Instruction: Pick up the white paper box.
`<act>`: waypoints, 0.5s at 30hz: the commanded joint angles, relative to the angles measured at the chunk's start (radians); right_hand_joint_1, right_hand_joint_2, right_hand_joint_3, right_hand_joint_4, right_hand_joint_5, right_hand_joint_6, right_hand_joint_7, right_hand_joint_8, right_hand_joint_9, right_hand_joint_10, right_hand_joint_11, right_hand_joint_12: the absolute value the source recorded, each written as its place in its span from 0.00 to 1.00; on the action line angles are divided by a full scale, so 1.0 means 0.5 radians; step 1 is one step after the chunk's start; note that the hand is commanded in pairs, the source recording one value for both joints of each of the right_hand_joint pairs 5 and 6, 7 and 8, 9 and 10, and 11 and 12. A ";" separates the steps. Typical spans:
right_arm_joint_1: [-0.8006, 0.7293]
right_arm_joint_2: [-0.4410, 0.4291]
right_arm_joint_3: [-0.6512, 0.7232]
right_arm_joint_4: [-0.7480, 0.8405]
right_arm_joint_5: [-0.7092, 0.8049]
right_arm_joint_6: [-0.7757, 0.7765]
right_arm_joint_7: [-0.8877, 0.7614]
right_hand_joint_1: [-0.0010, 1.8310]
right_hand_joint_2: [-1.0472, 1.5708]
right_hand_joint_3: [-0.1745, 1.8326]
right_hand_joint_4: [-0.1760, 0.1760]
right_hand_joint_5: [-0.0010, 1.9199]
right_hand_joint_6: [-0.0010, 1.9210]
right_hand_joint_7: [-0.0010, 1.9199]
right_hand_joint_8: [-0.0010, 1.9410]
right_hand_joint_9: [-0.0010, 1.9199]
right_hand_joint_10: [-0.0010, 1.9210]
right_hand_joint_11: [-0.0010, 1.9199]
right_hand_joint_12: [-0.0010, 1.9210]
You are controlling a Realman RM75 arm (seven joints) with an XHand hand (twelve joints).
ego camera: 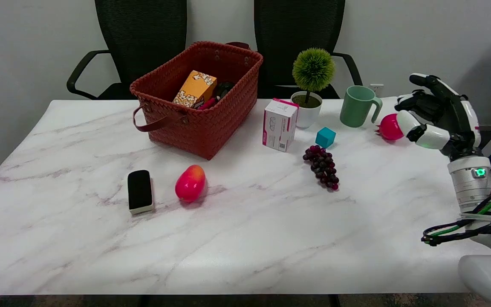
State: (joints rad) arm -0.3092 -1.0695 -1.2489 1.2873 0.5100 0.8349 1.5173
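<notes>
The white paper box point(279, 124), trimmed in pink, stands upright on the marble table point(245, 238) just right of the woven basket and left of the small plant pot. My right hand point(439, 115) hovers at the table's far right edge, well to the right of the box, fingers spread and holding nothing. Its fingertips point(407, 119) sit close to a pink dragon fruit point(390, 127).
A red-brown basket point(228, 115) holds a popcorn box point(195, 88). A potted plant point(311, 85), green mug point(358, 106), teal cube point(325, 137) and grape bunch point(323, 166) lie between box and hand. A mango point(190, 183) and black eraser point(140, 191) sit front left.
</notes>
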 commanded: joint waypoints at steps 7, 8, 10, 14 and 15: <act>0.317 0.180 -0.409 -0.359 0.006 0.104 0.118 0.67 0.53 0.62 0.50 0.27 0.27 0.48 0.48 0.39 0.38 0.40 0.40; 0.345 0.193 -0.448 -0.375 0.006 0.093 0.118 0.67 0.53 0.62 0.50 0.26 0.26 0.48 0.48 0.38 0.38 0.40 0.40; 0.388 0.205 -0.500 -0.407 0.006 0.076 0.118 0.67 0.51 0.63 0.50 0.26 0.26 0.48 0.47 0.38 0.38 0.40 0.40; 0.448 0.218 -0.623 -0.450 0.017 0.057 0.118 0.67 0.45 0.65 0.50 0.27 0.27 0.45 0.45 0.36 0.36 0.38 0.38; 0.456 0.218 -0.640 -0.453 0.020 0.043 0.118 0.67 0.43 0.65 0.50 0.26 0.26 0.44 0.43 0.35 0.35 0.36 0.36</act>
State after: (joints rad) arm -0.2144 -1.0134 -1.3777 1.1682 0.5132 0.8752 1.5582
